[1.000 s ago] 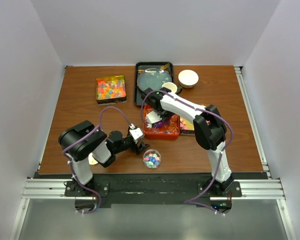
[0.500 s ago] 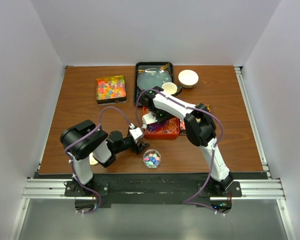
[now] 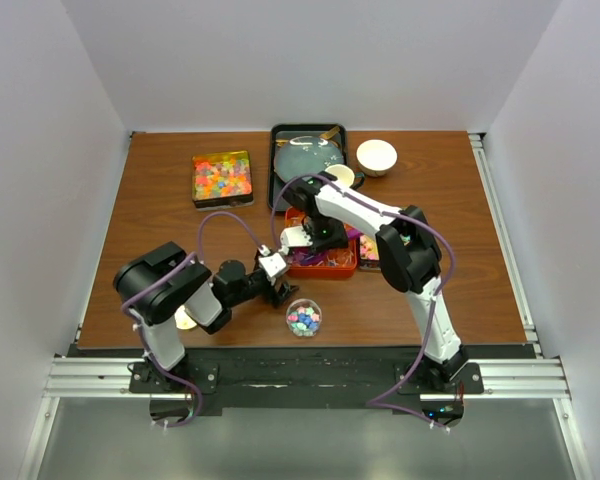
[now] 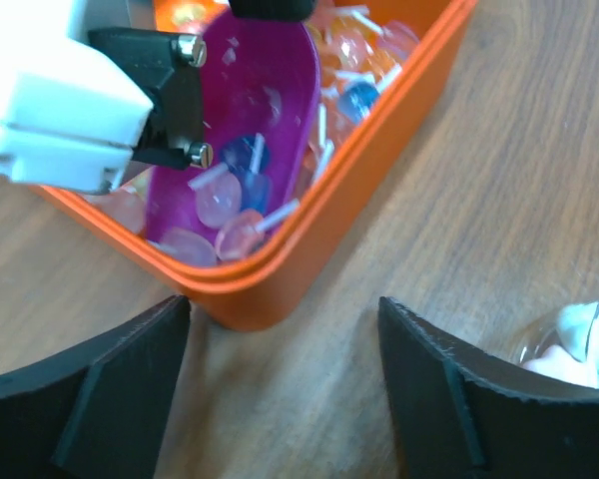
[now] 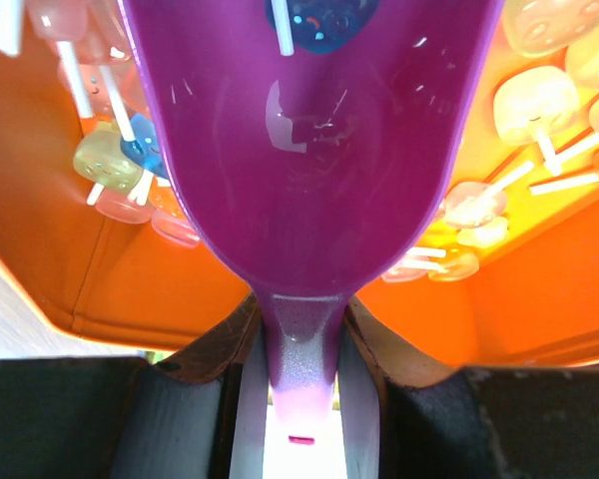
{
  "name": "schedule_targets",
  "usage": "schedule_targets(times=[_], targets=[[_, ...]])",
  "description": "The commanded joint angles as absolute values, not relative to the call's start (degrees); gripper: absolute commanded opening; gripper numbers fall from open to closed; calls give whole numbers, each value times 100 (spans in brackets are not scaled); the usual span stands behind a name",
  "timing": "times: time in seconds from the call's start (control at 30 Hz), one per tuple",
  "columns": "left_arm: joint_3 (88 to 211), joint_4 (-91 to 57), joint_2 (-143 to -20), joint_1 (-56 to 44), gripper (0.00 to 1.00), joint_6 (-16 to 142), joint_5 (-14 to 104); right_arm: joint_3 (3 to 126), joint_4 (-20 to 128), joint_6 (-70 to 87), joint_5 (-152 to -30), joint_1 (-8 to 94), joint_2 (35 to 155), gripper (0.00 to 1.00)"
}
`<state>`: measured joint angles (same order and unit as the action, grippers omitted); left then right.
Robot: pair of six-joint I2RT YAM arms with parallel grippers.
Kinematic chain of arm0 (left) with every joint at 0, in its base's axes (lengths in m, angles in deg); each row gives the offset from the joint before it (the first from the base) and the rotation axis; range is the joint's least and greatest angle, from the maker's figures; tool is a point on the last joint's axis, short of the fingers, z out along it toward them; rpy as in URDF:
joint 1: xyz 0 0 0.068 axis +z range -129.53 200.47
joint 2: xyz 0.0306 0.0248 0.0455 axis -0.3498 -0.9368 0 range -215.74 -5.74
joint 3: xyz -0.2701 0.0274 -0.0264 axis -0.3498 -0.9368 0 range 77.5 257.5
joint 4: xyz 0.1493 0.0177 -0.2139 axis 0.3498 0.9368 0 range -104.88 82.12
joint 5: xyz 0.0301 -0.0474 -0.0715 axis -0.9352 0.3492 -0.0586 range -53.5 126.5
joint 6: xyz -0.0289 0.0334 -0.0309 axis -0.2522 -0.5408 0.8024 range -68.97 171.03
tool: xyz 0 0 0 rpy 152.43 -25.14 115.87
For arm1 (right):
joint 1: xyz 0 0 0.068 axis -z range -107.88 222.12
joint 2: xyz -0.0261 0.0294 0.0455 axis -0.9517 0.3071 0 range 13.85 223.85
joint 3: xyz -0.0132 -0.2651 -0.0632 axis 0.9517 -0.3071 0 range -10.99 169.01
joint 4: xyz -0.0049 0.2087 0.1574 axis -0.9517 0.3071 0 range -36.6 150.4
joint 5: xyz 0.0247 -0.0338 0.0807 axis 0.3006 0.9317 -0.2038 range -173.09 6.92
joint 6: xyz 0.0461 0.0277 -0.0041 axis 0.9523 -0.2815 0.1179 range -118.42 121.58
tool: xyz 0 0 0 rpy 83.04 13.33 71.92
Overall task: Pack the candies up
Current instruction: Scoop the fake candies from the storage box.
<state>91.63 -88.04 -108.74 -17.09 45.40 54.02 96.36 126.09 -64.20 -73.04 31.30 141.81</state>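
Observation:
An orange tray (image 3: 332, 266) holds translucent candies on white sticks. My right gripper (image 3: 313, 236) is shut on the handle of the purple scoop (image 5: 309, 150), whose bowl lies low in the tray among the candies, with a blue candy (image 5: 319, 20) in it. The scoop also shows in the left wrist view (image 4: 250, 110). My left gripper (image 3: 280, 287) is open and empty, low over the table just in front of the tray's near left corner (image 4: 270, 289). A small clear jar (image 3: 303, 317) with pastel candies stands to its right.
A clear box of many-coloured gummies (image 3: 222, 177) sits at the back left. A black tray with a glass lid (image 3: 308, 160), a small cup (image 3: 340, 177) and a white bowl (image 3: 376, 156) are at the back. A gold lid (image 3: 187, 319) lies by the left arm.
My right arm has shifted its elbow and moved the scoop a little within the orange tray. My left gripper has stayed nearly still beside the tray corner.

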Motion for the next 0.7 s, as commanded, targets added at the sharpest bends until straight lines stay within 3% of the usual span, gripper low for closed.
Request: schedule_targets(times=[0.0, 0.37, 0.5, 0.67], targets=[[9227, -8759, -10060, -1679, 83, 4320, 5293, 9606, 12266, -6372, -9019, 3239, 13884, 0], [9946, -5814, -8021, -1222, 91, 4558, 5250, 8631, 11458, -6285, -9785, 3608, 13154, 0], [10316, -4462, -7588, -1030, 91, 4497, 5232, 8324, 11204, -6319, -9864, 3739, 12943, 0], [10553, -3791, -7236, -730, 92, 4172, 5197, 8051, 11054, -6285, -10031, 3994, 12732, 0]])
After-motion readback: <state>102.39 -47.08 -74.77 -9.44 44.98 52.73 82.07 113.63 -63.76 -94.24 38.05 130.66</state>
